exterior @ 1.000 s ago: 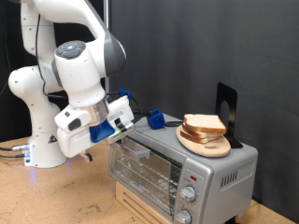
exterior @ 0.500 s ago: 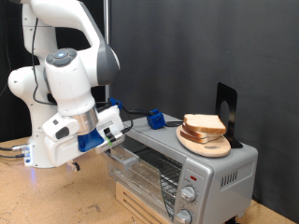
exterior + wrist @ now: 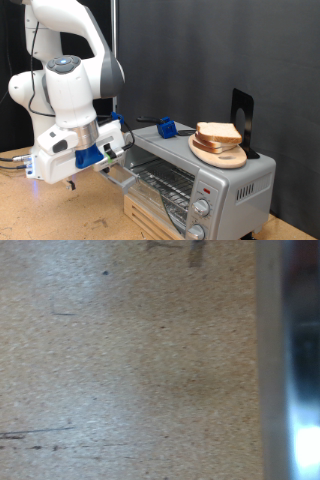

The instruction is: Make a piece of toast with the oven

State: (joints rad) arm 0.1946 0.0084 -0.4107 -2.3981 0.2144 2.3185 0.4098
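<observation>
The silver-grey oven (image 3: 225, 185) stands at the exterior view's lower right, on a wooden board. Its glass door (image 3: 135, 180) hangs swung down and out towards the exterior view's left, and the wire rack (image 3: 165, 182) shows inside. My gripper (image 3: 115, 160), with a blue part above the fingers, is at the door's outer edge by the handle; its fingertips are hidden. Slices of white bread (image 3: 218, 134) lie piled on a round wooden plate (image 3: 226, 157) on the oven's top. No single slice lies apart. The wrist view shows the speckled tabletop (image 3: 120, 360) and a blurred silver edge (image 3: 285, 370).
Two round knobs (image 3: 205, 208) sit on the oven's front right. A small blue object (image 3: 166, 128) and a black stand (image 3: 241, 115) sit on the oven's top. The white arm base (image 3: 45, 150) fills the exterior view's left. Cables run at the far left.
My gripper has moved down and to the exterior view's left, and the oven door has swung open and down with it. The bread pile has not moved.
</observation>
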